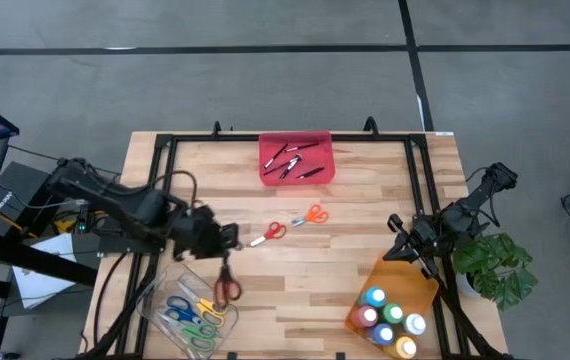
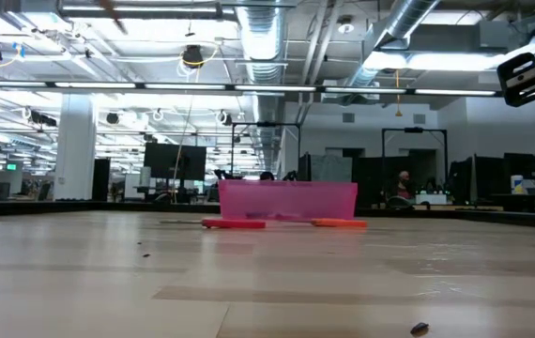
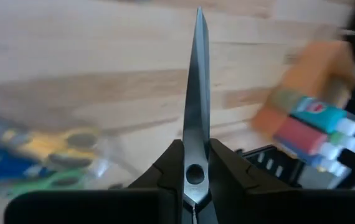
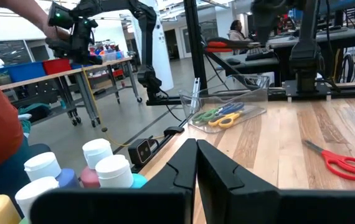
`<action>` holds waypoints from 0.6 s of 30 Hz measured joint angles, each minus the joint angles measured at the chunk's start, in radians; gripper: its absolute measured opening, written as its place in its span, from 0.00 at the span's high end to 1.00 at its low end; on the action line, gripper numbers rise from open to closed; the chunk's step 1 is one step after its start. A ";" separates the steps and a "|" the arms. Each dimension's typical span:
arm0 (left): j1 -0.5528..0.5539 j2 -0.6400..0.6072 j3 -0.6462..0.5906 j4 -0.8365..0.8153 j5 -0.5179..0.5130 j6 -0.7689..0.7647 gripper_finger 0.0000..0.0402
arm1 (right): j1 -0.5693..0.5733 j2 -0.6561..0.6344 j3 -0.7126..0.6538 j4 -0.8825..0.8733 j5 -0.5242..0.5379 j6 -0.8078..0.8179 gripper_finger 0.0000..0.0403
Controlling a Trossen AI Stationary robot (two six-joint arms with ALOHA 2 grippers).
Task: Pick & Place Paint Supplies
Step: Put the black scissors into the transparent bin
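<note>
From above, your left gripper (image 1: pixel 226 268) hung over the clear tray (image 1: pixel 190 305) near the table's (image 1: pixel 365 235) front left corner, pinching a pair of red scissors (image 1: pixel 227 288) with the handles hanging down. Blue, green and yellow scissors (image 1: pixel 193 315) lay in that tray. Two more red and orange scissors (image 1: pixel 293 222) lay in the middle of the table. Dark sticks (image 1: pixel 293 160) sat in the red tray (image 1: pixel 268 172) at the back edge. Your right gripper (image 1: pixel 413 245) waited, pressed together, by the orange tray (image 1: pixel 397 282) of paint bottles (image 1: pixel 390 320) at the front right corner. From table height, you saw the pink-looking tray (image 2: pixel 287 200) far back. In your left wrist view, the fingers (image 3: pixel 165 174) squeezed the scissors at the pivot. In your right wrist view, the fingers (image 4: pixel 187 165) touched each other beside white bottle caps (image 4: pixel 106 163).
</note>
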 joint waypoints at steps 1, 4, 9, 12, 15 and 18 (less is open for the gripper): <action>-0.026 -0.009 0.000 -0.024 0.007 -0.042 0.89 | 0.000 0.000 0.000 0.000 0.000 0.000 0.98; -0.110 -0.027 0.000 -0.086 0.046 -0.180 0.89 | 0.000 0.000 0.000 0.000 0.000 0.000 0.98; -0.262 -0.025 0.000 -0.128 0.071 -0.364 0.89 | 0.000 0.000 0.000 0.000 0.000 0.000 0.98; -0.304 0.008 0.000 -0.128 0.095 -0.385 0.89 | 0.000 0.000 0.000 0.000 0.000 0.000 0.98; -0.316 0.050 0.000 -0.129 0.093 -0.388 0.89 | 0.000 0.000 0.000 0.000 0.000 0.000 0.98; -0.321 0.082 0.000 -0.149 0.093 -0.385 0.89 | 0.000 0.000 0.000 0.000 0.000 0.000 0.98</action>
